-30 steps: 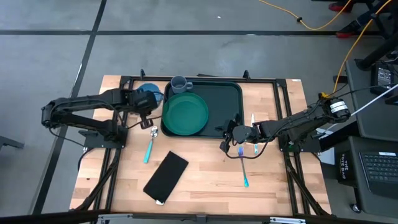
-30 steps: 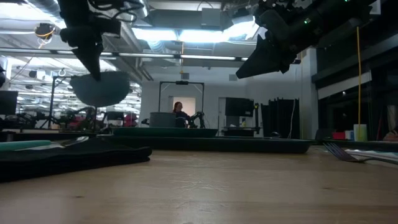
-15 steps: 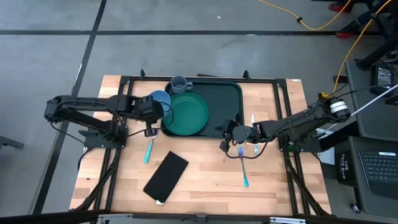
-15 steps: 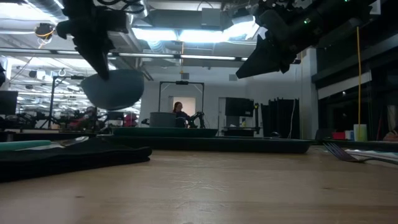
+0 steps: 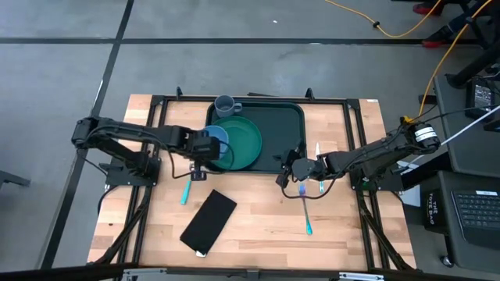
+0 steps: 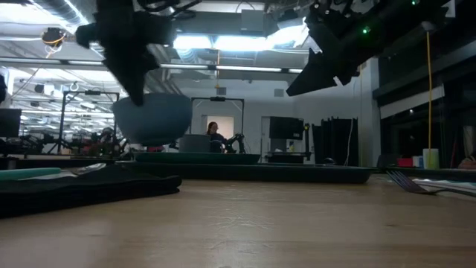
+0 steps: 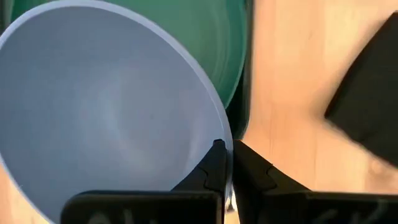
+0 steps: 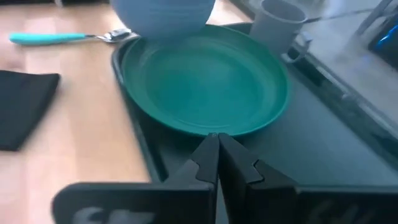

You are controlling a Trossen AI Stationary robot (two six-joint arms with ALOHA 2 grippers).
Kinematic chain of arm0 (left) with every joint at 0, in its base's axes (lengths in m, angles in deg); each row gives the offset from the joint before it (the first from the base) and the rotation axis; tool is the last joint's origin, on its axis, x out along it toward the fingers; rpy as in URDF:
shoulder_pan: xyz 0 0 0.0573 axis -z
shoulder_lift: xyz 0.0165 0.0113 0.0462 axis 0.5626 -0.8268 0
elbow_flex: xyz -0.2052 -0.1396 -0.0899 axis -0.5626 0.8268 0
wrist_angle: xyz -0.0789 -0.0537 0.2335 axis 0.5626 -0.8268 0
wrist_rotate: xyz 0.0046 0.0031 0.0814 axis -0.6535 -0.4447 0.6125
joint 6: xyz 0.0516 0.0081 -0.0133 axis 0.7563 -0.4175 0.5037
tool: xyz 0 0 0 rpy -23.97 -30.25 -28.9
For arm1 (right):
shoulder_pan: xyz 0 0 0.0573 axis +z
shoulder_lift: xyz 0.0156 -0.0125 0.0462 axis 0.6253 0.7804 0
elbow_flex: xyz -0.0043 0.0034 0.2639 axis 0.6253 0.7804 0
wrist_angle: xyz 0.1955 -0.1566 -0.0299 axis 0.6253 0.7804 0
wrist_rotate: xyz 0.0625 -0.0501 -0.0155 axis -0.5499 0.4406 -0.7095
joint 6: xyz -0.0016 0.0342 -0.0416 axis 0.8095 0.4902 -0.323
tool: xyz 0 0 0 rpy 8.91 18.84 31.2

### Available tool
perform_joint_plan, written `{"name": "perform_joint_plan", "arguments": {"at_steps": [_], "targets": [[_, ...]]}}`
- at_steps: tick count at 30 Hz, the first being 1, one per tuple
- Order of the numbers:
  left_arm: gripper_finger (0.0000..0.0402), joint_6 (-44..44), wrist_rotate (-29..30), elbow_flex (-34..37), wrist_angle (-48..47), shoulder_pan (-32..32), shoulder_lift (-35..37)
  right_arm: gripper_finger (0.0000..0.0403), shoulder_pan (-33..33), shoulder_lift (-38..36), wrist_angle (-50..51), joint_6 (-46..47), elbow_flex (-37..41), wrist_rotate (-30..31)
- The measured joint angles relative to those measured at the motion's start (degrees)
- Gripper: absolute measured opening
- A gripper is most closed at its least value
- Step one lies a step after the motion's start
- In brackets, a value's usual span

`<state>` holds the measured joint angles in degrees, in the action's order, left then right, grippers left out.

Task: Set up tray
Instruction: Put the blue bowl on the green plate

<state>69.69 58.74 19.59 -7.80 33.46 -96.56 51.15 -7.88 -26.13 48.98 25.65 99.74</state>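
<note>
Right of the green plate (image 5: 238, 142), the tray (image 5: 285, 125) floor lies bare for you; grey mug (image 5: 225, 104) blocks behind the plate.

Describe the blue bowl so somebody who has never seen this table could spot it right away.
Start at the dark green tray at the table's far edge, which holds a round green plate. Over that plate's left rim, the left gripper holds the blue bowl in the air, pinched by its rim. It is the only pale blue dish; the nearby mug is grey, smaller and has a handle.

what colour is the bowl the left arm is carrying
Light blue. The bowl shows best in the left wrist view, held above the green plate.
</note>
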Motion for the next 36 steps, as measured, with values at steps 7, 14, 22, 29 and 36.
{"name": "perform_joint_plan", "arguments": {"at_steps": [7,14,22,29,36], "targets": [[0.0003,7.7,-0.5,-9.4,-0.3,-0.1,-7.2,0.0013,-1.4,0.0,-0.1,-1.8,0.0,-0.5],[0.0003,10.3,0.4,-16.2,-2.5,-0.4,-15.9,0.0028,-1.9,0.0,0.1,-0.3,0.0,-1.1],[0.0003,12.7,2.4,-19.8,-4.5,-3.2,-24.0,0.0029,-1.9,0.0,-2.6,-0.5,1.7,-1.1],[0.0003,14.1,2.4,-19.8,-3.4,-5.8,-25.1,0.0029,-2.0,0.0,-10.8,-0.7,7.3,-1.1],[0.0003,14.0,2.1,-19.4,-2.0,-6.5,-25.0,0.0029,-2.4,0.0,-17.1,-4.4,9.0,-1.1]]}}
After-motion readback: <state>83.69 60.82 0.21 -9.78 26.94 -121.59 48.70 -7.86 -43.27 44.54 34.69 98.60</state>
